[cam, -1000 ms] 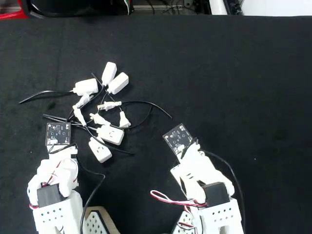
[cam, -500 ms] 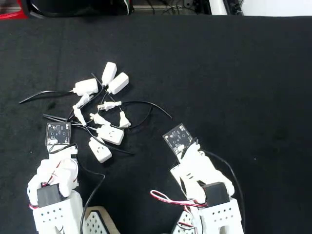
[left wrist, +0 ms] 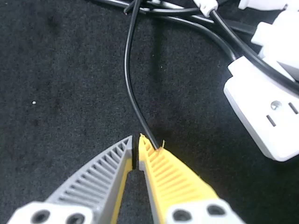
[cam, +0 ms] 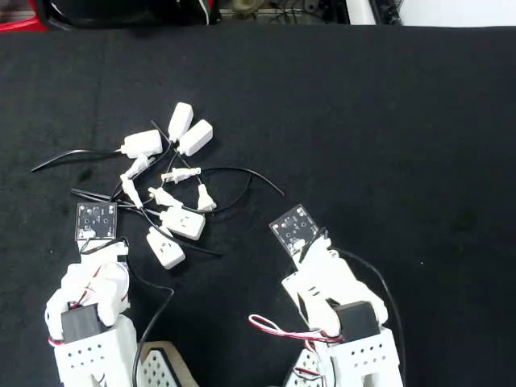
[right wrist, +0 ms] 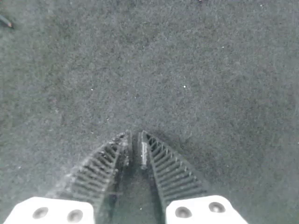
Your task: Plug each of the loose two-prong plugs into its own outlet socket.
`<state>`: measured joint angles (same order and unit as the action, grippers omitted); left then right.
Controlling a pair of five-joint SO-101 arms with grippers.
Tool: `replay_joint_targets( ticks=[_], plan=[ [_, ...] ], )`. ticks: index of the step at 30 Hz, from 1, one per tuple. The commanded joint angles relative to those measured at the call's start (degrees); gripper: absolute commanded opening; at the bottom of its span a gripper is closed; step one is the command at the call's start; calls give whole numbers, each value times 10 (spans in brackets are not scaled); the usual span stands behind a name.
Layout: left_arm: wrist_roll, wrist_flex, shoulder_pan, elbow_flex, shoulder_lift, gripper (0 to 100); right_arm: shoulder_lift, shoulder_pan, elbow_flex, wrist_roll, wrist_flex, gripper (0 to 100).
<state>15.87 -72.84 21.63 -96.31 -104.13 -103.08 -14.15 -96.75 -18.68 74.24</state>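
Several white outlet sockets (cam: 184, 222) and small two-prong plugs (cam: 180, 174) lie tangled with black cords (cam: 234, 171) at the table's left centre. My left arm (cam: 89, 298) rests at the near left, just below the pile. In its wrist view my left gripper (left wrist: 136, 140) is shut, grey and yellow fingers together low over the cloth. A black cord (left wrist: 128, 79) runs up to the yellow fingertip and slips beneath it. A white socket (left wrist: 261, 116) lies close by. My right arm (cam: 330, 298) sits near the middle, and my right gripper (right wrist: 134, 140) is slightly open over bare cloth.
Black cloth (cam: 387, 129) covers the table, with open room across the right half and the far side. Dark equipment and cables (cam: 266, 10) line the far edge. A red object (cam: 16, 14) sits at the far left corner.
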Motion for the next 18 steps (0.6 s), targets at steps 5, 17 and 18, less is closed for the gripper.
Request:
replay_joint_targets(
  ticks=[5, 17, 18],
  plan=[
    [0, -2, -4, -11, -1, 41, -46, -6, 1, 4, 2, 38],
    [2, -2, -8, -11, -1, 40, -46, -33, 1, 5, 2, 38],
    [1, 0, -15, -11, -1, 40, -46, -45, 1, 5, 2, 38]
  ],
)
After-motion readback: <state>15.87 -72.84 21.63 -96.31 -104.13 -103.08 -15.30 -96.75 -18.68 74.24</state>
